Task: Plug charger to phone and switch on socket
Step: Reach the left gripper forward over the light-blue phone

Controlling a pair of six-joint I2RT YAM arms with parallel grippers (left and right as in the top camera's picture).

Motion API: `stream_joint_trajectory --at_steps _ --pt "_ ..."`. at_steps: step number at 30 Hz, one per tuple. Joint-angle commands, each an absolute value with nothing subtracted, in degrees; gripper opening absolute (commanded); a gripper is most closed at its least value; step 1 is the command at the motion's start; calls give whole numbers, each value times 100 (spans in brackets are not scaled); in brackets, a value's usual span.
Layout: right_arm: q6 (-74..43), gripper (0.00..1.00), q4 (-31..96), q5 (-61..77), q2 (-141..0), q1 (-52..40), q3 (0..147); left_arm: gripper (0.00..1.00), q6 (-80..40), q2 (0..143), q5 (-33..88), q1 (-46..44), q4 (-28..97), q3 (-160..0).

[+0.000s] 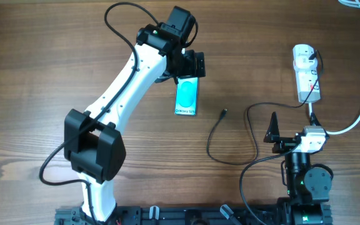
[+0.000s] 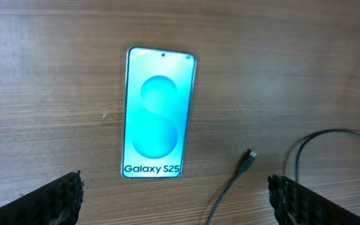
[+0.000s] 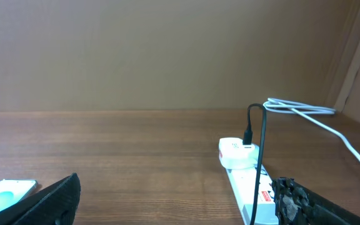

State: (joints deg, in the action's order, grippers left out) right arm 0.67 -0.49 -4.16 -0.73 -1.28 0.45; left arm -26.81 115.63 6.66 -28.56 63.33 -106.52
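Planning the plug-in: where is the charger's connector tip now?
In the overhead view the connector tip lies on the table, right of the phone and apart from it.

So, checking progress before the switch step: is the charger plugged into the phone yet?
Not plugged in. The charger's connector tip lies on the table, apart from the phone, beside its lettered end.

The left arm (image 1: 127, 78) has white links and black joints; the left claw (image 2: 175, 190) is ribbed black.
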Motion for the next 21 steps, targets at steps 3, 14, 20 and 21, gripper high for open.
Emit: stream_joint_trajectory --at_steps 3,14,20,21 --pt "-16 100 -78 -429 -27 -108 30 100 -2585 12121 589 -3013 6508 -10748" --pt "-16 100 -78 -429 -27 -108 30 100 -2239 12680 -145 -3238 6211 -10748" --pt "-14 100 -78 -429 -27 -108 30 100 -1984 12822 -80 -3236 5905 -10748" --pt "-16 100 -78 -429 -27 -108 30 100 -1970 12884 -69 -3236 5839 -10748"
